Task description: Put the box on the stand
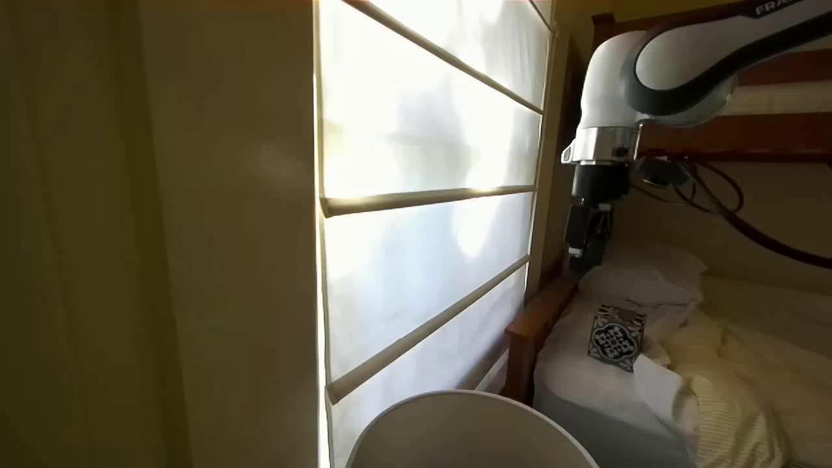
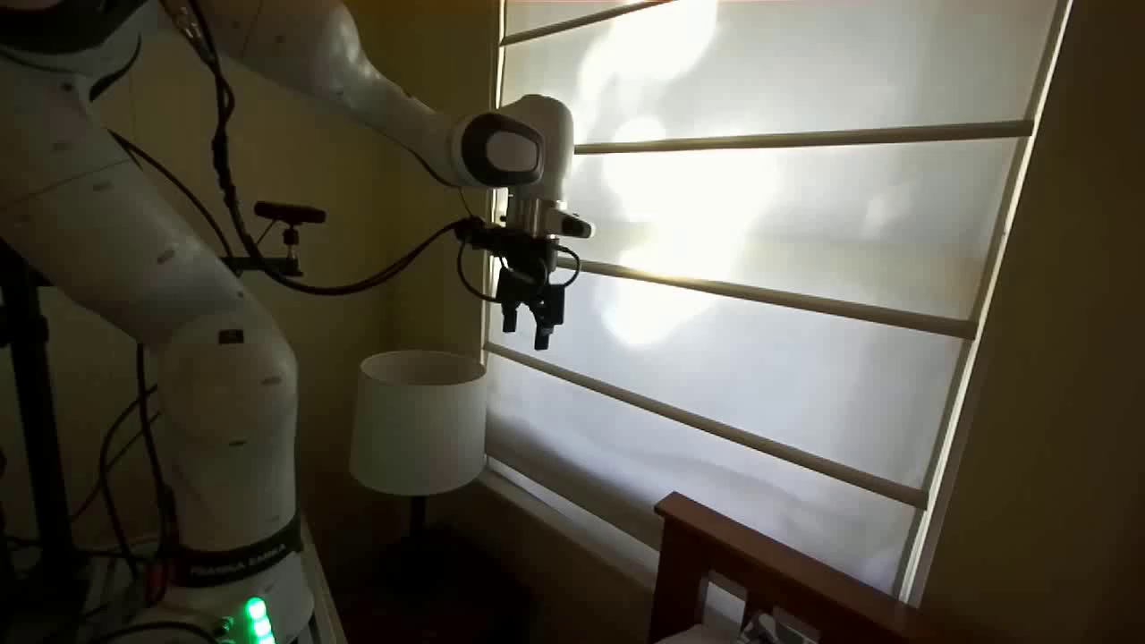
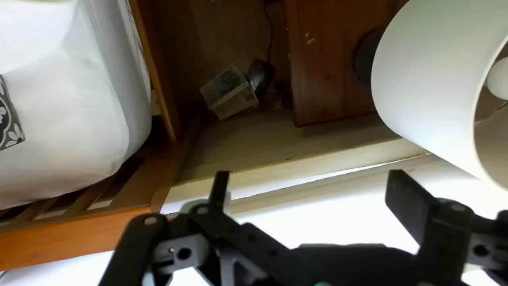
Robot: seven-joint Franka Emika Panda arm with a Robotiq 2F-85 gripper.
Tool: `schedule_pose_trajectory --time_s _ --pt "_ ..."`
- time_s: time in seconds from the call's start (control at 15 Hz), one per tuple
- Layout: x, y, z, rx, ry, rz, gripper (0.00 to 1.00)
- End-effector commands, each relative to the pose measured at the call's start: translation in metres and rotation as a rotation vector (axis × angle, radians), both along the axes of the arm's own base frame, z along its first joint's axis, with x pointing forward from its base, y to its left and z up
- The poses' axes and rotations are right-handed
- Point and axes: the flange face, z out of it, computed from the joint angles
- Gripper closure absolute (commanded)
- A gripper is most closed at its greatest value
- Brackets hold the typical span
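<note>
The box, white with a black lattice-like pattern, sits tilted on the bed near the pillows in an exterior view. In the wrist view only a corner of the box shows at the left edge. A brown wooden stand bearing a lamp shows at the top of the wrist view; it is very dark in an exterior view. My gripper is open with nothing between its fingers. It hangs high near the window, above and away from the box, as both exterior views show.
A lamp with a white shade rises from the stand and also shows in the wrist view. A wooden headboard borders the bed by the window blind. A book lies low between bed and stand. Pillows lie behind the box.
</note>
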Motion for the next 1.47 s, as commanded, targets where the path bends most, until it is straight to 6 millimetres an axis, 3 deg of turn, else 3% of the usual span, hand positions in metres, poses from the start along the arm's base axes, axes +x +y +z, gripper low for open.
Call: schedule_pose_trajectory --time_s 0.0,0.6,0.67,1.0,1.27,1.4 --pt "0.0 0.0 0.001 0.0 0.001 0.0 0.0" --pt "0.0 0.0 0.001 0.0 0.001 0.0 0.0" --pt "0.001 -0.009 0.001 -0.015 -0.038 0.004 0.0" --pt "0.0 -0.08 -0.015 -0.101 -0.04 -0.001 0.0" --pt "-0.011 -0.156 -0.045 -0.17 0.023 -0.025 0.0" --pt "-0.011 -0.196 -0.061 -0.123 0.053 -0.07 0.0"
